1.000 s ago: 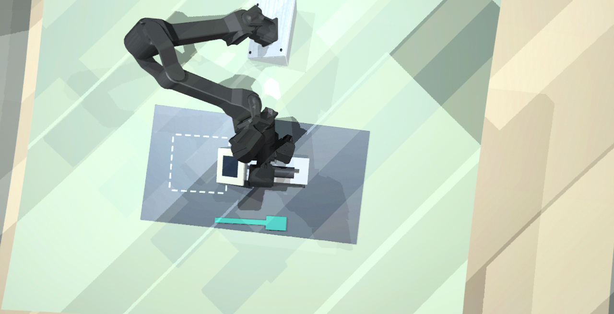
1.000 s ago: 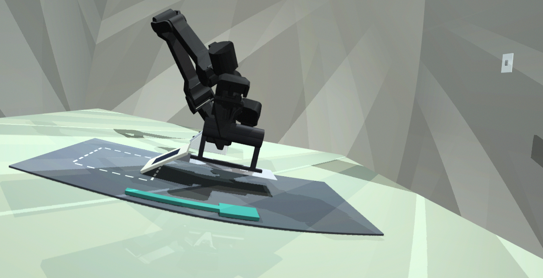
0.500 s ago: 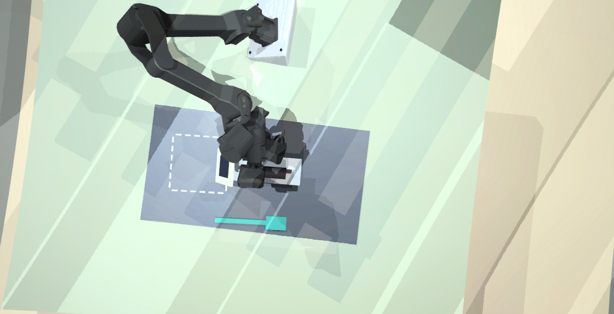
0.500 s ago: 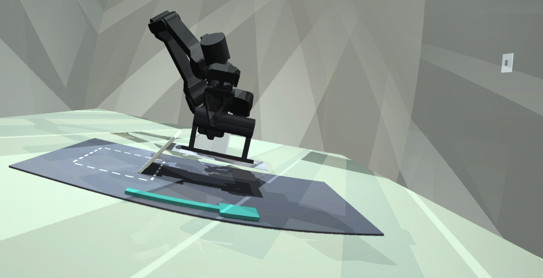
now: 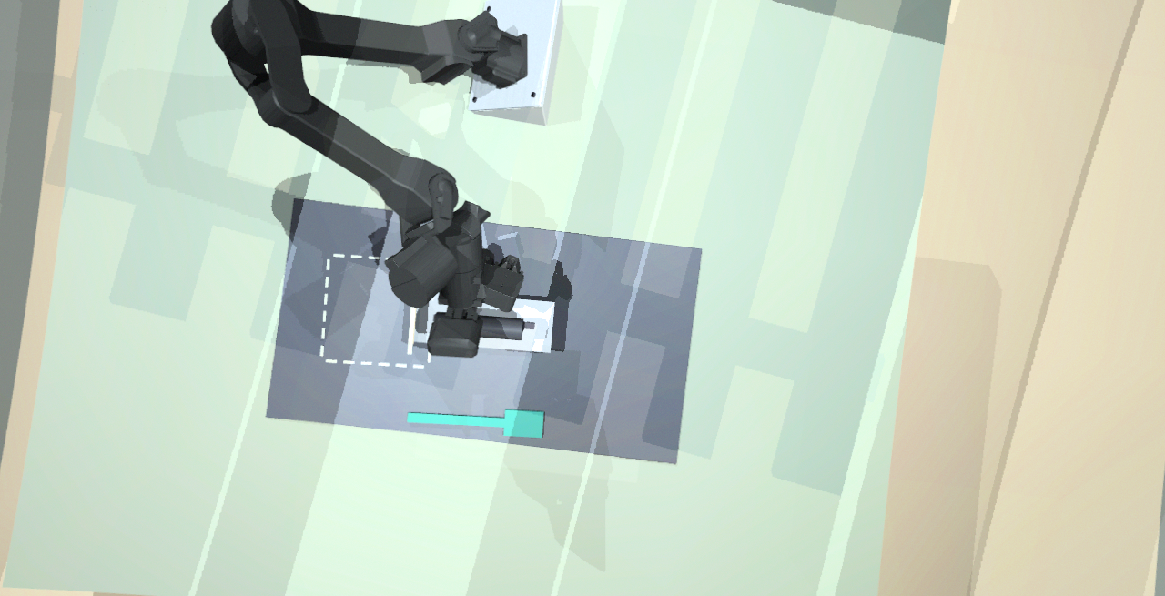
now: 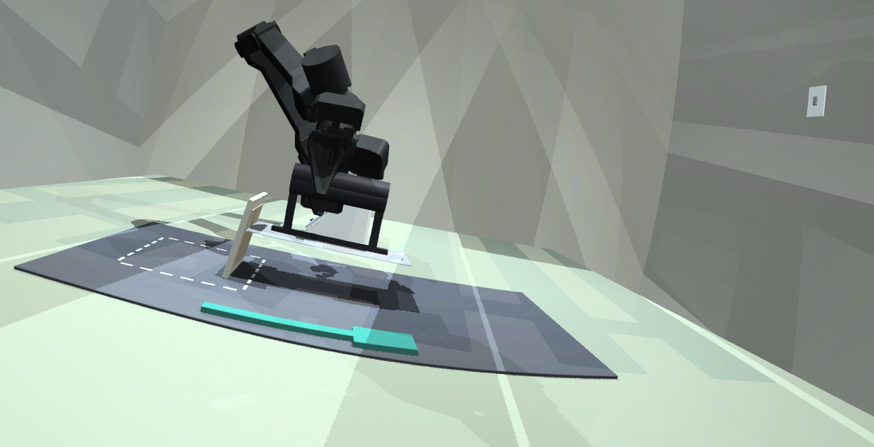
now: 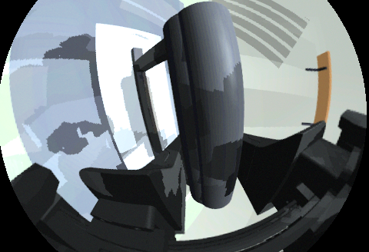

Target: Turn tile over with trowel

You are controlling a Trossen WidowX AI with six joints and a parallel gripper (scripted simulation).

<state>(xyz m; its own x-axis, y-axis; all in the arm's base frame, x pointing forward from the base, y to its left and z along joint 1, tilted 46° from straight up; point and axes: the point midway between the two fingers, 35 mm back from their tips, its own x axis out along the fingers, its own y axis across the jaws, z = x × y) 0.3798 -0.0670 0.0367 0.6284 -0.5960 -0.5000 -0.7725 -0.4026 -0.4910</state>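
My gripper is shut on the black handle of the trowel, whose flat white blade hangs above the mat. The tile stands steeply on its lower edge, its top leaning right toward the blade. The blade's left end meets the tile's right-hand face partway up. The lower edge rests on the mat just inside the right part of the dashed outline. The marked side is hidden in these views. The arm covers part of the outline in the top view.
A teal paddle-shaped object lies along the front of the dark mat. The arm's pale base block stands behind the mat. In the wrist view an orange bar shows at the right.
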